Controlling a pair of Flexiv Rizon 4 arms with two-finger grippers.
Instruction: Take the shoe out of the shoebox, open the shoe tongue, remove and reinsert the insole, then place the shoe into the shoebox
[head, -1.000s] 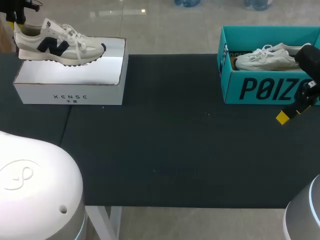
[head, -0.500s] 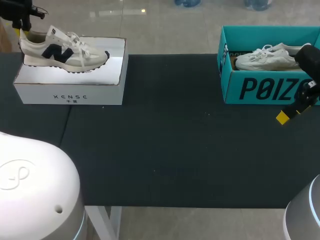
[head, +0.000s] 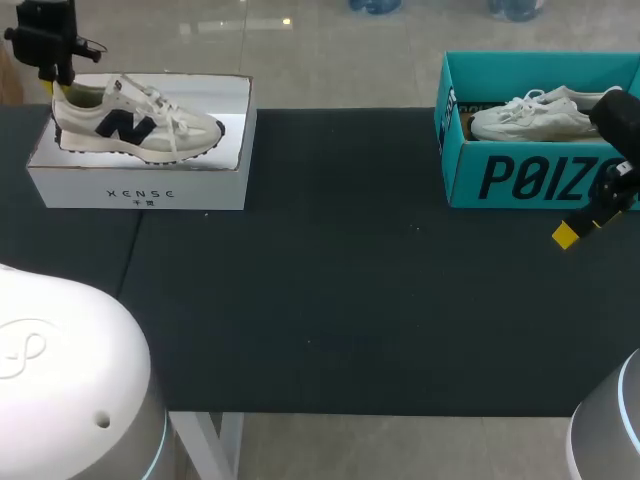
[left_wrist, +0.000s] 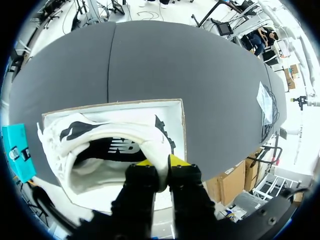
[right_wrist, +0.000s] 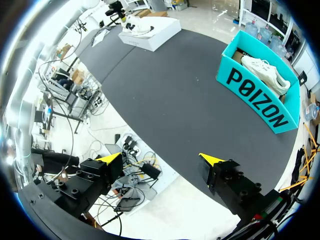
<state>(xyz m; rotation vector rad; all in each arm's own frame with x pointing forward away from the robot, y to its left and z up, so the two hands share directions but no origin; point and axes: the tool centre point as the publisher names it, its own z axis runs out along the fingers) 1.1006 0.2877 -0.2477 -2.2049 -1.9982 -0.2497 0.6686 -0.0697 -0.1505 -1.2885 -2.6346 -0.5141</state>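
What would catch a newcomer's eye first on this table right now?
The white sneaker with a dark logo, pinched at the heel by the left tool in the white shoebox at the table's far left. Opposite, a teal shoebox at the far right holds a white shoe, with the open right tool near it.

Dark matte table (head: 330, 300), seamed
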